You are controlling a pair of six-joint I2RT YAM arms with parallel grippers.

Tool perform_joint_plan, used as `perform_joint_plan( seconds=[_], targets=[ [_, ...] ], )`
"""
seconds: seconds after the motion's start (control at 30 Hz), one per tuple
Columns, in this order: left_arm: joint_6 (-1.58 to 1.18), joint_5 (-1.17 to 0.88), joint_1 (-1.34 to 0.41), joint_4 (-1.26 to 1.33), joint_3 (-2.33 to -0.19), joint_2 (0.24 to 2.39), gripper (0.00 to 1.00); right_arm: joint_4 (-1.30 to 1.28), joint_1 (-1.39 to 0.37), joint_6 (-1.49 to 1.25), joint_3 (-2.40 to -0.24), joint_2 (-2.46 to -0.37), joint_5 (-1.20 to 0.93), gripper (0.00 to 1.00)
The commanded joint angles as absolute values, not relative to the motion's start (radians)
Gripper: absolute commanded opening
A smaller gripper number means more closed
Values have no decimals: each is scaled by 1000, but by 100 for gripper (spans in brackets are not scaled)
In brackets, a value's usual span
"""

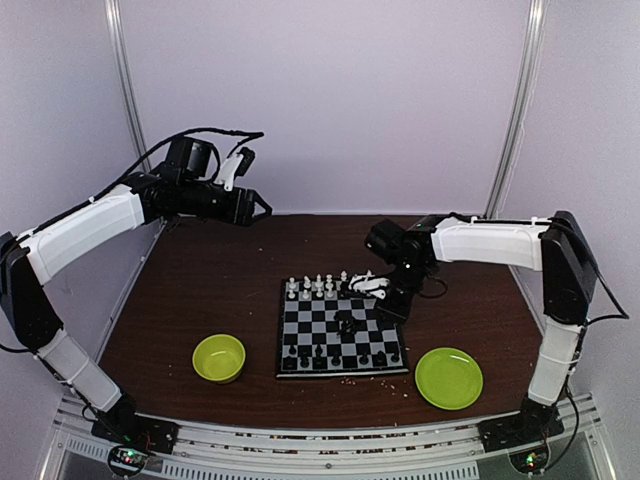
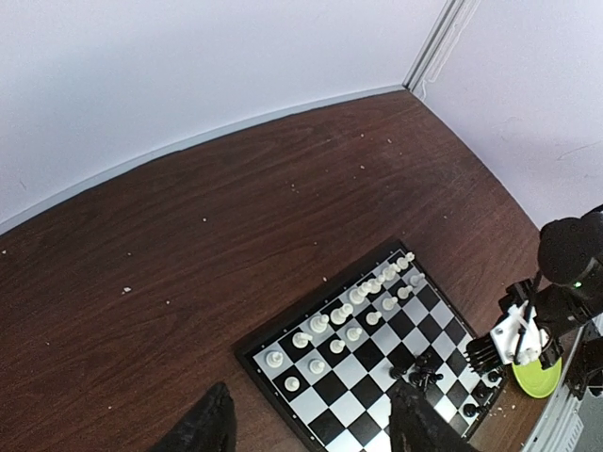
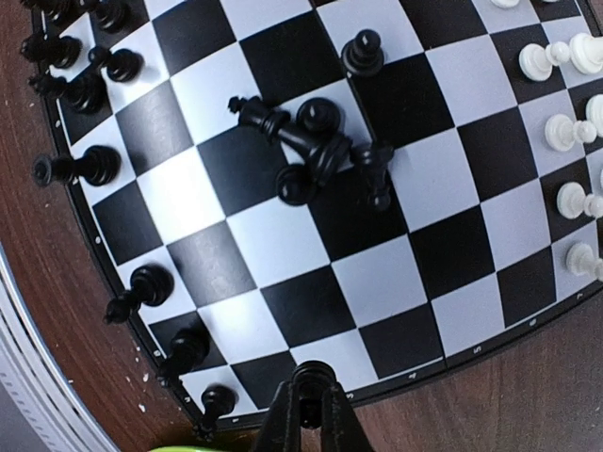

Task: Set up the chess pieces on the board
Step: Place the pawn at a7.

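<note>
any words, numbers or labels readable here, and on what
No text can be read clearly in any view.
Rim of the board: tiny pale marks, too small to read.

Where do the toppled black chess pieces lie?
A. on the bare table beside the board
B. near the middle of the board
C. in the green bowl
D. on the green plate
B: the heap of black pieces lies on central squares of the board.
</note>
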State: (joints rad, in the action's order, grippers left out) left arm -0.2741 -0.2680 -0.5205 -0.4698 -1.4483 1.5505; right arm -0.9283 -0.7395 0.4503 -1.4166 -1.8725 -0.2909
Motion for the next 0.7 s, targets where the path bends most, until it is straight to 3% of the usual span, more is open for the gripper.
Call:
perform_joint_plan(
  seconds=[0.0,0.67],
  targets=[
    [-286,-299,-513,-428,-1450,1559,56,-925,-735,475,-1334,-1803,-287,5],
    [-290,-322,-514,-428,-1452,1569,56,-909,-736,497,-1284,-1840,-336,6]
  ],
)
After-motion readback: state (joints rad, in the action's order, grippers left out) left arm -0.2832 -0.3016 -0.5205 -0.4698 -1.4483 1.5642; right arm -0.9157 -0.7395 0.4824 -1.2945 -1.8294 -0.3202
